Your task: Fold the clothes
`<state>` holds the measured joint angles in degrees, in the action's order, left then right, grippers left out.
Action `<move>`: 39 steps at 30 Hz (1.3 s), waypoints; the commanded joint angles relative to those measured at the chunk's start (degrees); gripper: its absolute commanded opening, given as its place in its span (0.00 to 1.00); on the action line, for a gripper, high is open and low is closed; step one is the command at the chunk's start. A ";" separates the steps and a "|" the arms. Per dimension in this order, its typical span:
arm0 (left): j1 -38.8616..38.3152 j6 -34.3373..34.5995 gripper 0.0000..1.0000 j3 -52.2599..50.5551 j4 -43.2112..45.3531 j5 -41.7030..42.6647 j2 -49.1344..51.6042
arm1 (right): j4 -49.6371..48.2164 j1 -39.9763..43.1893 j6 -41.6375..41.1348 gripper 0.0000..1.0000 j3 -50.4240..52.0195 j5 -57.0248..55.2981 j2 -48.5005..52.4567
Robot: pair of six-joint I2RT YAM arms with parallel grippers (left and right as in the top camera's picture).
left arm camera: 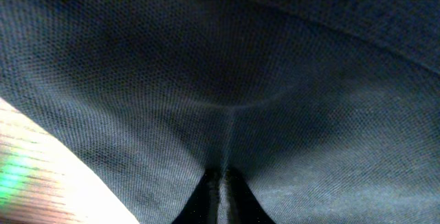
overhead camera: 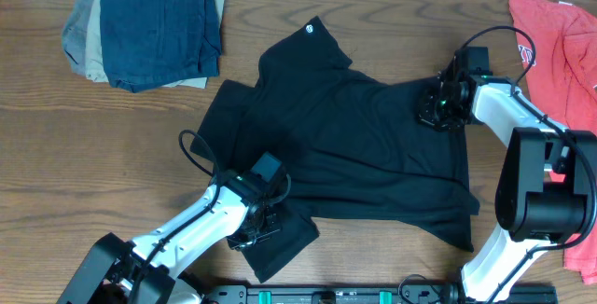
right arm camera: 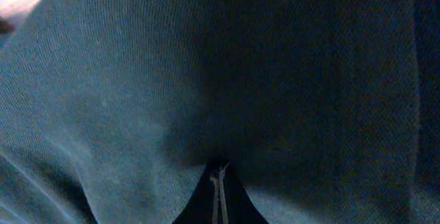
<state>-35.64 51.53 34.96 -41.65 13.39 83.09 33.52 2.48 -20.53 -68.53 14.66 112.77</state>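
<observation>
T-shirt [overhead camera: 354, 145]: thin, limp, light, will likely sag; left gripper [overhead camera: 254, 229] clamped on fabric at 7 o'clock, right gripper [overhead camera: 437, 108] at 2 o'clock. Hems probably grip best.

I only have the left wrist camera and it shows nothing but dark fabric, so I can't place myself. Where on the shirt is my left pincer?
Observer: The left pincer sits on the near left corner of the black T-shirt, which lies spread out and rumpled.
Operator: And the other arm?
Observer: The right pincer is shut on the shirt's right edge, farther from the robot's base.
Operator: Anything else lying nearby?
Observer: A red T-shirt lies at the far right, apart from the black one.
</observation>
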 commanded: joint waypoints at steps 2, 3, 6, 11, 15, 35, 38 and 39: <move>-0.13 2.75 0.06 -4.00 -0.39 -0.33 3.13 | -0.50 0.55 -1.68 0.01 1.36 -8.59 5.03; -0.13 3.30 0.06 -4.00 -1.18 -0.33 3.13 | -0.37 1.05 -1.68 0.01 1.03 -8.68 5.03; -0.13 3.91 0.06 -4.00 -4.07 -0.33 3.13 | -0.33 2.91 -1.64 0.01 0.09 -8.66 5.05; -0.13 5.22 0.06 -4.00 -7.74 -0.37 3.06 | -0.28 6.91 -0.13 0.01 -2.43 -8.39 5.05; -0.13 7.02 0.06 -4.00 -9.97 -0.98 2.84 | 0.57 9.57 1.20 0.01 -5.27 -8.44 5.05; -0.13 1.51 0.06 4.74 -16.85 -14.36 -21.18 | 28.94 13.16 5.99 0.01 -35.80 0.87 4.28; -0.13 -3.37 0.06 6.67 -9.90 -14.32 -22.25 | 33.27 12.35 7.67 0.01 -36.79 3.43 2.14; -0.13 -5.38 0.07 7.23 -7.43 -14.32 -22.08 | 34.80 11.82 8.09 0.01 -36.79 3.37 1.25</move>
<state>-35.70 52.75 40.05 -51.46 1.26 61.23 66.57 15.68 -15.16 -104.16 14.41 117.05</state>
